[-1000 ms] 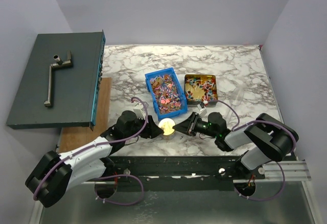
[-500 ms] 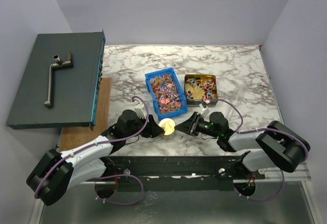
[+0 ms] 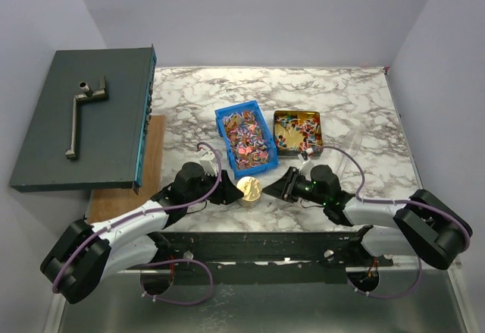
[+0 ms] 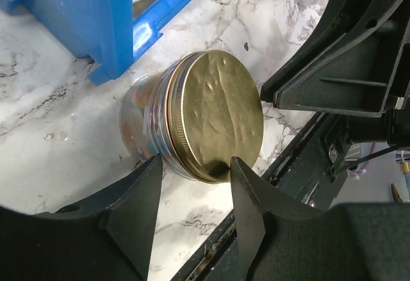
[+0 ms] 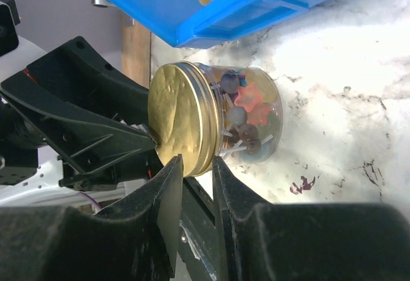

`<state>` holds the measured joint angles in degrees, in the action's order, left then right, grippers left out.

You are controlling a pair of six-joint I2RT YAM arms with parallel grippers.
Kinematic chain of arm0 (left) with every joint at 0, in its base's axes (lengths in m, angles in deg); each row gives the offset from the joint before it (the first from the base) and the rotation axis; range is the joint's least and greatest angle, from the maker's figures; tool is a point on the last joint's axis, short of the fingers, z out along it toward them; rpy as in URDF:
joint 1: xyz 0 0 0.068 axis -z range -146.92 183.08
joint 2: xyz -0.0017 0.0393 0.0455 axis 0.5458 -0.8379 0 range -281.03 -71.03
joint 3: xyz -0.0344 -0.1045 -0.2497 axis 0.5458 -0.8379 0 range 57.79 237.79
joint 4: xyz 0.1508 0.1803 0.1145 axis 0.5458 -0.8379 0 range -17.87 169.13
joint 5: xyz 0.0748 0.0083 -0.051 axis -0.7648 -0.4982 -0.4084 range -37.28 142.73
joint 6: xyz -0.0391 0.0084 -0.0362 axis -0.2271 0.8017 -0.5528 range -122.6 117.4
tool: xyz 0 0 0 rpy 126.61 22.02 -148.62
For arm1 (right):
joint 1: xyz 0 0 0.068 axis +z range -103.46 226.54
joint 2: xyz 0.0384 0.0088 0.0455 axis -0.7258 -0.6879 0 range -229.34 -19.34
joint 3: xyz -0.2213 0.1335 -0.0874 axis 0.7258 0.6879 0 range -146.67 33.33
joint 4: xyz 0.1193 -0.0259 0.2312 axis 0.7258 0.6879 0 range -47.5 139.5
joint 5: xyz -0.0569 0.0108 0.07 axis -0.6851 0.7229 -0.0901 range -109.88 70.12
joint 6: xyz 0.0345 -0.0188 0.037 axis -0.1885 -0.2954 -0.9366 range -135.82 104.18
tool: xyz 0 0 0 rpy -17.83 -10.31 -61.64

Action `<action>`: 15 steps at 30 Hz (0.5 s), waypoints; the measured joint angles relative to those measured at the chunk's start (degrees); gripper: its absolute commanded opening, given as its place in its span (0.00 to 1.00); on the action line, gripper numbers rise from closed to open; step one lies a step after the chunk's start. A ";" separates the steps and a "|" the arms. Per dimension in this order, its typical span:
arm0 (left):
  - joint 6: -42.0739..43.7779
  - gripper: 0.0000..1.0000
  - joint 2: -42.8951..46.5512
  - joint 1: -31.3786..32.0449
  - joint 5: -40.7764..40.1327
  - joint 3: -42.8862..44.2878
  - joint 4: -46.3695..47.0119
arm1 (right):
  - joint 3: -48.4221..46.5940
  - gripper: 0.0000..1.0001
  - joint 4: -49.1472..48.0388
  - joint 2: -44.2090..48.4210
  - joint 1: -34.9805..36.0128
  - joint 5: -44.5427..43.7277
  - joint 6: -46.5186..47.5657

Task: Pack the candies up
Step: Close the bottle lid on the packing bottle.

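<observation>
A clear jar point(image 5: 256, 111) with a round gold lid point(image 4: 214, 114) stands near the table's front edge, also visible as the jar point(image 3: 249, 190) from above. Candies point(image 5: 246, 108) show through its wall. My left gripper point(image 4: 195, 162) grips the jar from the left, one fingertip at its wall, the other against the lid's face. My right gripper point(image 5: 196, 160) comes from the right, its narrow jaws pinching the lid's rim. More candies point(image 3: 246, 137) fill a blue bin point(image 3: 220, 132), and others lie in a gold tin point(image 3: 276, 137).
A dark grey box point(image 3: 83, 124) with a metal crank on top sits at the left, over a wooden board point(image 3: 155, 151). The black mounting rail point(image 3: 250, 243) runs along the near edge, just in front of the jar. The blue bin stands right behind the jar.
My right arm's elbow has swung out to the right while its gripper stayed at the lid, and its jaws have eased slightly. The left arm has hardly moved.
</observation>
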<state>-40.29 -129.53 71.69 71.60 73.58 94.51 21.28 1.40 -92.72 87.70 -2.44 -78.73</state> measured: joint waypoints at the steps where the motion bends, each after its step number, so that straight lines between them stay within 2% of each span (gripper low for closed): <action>1: 0.00 0.49 -0.02 0.00 0.02 0.07 -0.02 | -0.50 0.28 1.16 0.28 0.00 -0.02 0.68; 8: 0.00 0.47 -0.11 -0.04 0.17 0.31 0.02 | -6.64 0.29 9.18 2.69 0.00 -0.31 6.16; 15: 0.02 0.41 -0.02 -0.37 0.20 0.31 0.00 | -12.02 0.29 14.36 1.20 0.00 -0.26 10.19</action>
<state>-40.27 -129.55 71.32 71.80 73.89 94.51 9.26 15.76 -91.52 87.70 -2.71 -68.55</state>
